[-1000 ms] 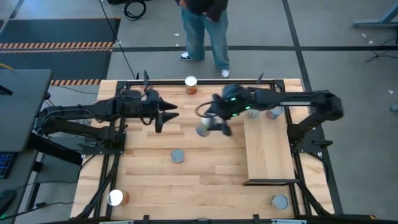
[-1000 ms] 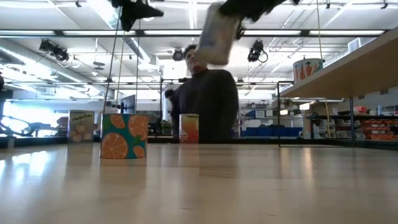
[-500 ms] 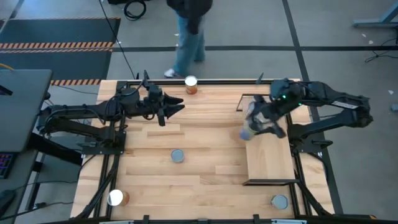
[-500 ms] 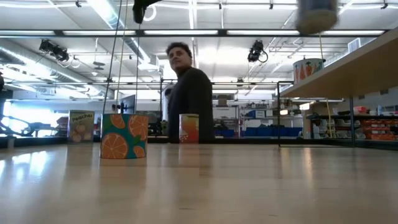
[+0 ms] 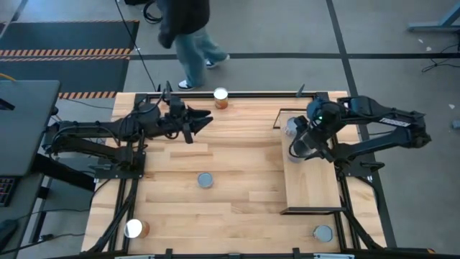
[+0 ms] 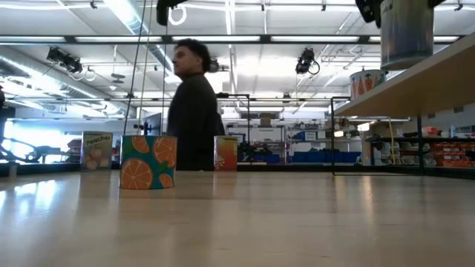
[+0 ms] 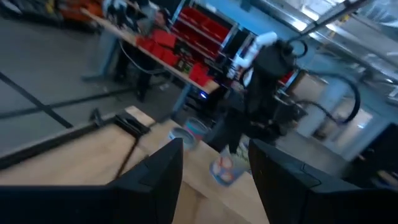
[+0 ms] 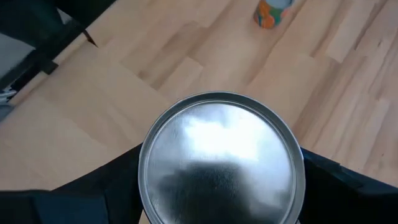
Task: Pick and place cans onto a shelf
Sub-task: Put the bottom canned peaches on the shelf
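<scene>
Holding one upright can [image 5: 302, 144] pinched in the right gripper [image 5: 305, 143] directly above the shelf [image 5: 313, 180] at its far end, axis vertical, just nearer than a shelved can [image 5: 292, 126]; left gripper [image 5: 202, 121] spread, well apart.

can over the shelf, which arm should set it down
Right. The right end effector already grips the can above the shelf at its far end. The left end effector is open, holds nothing and hangs across the table from the shelf.
</scene>
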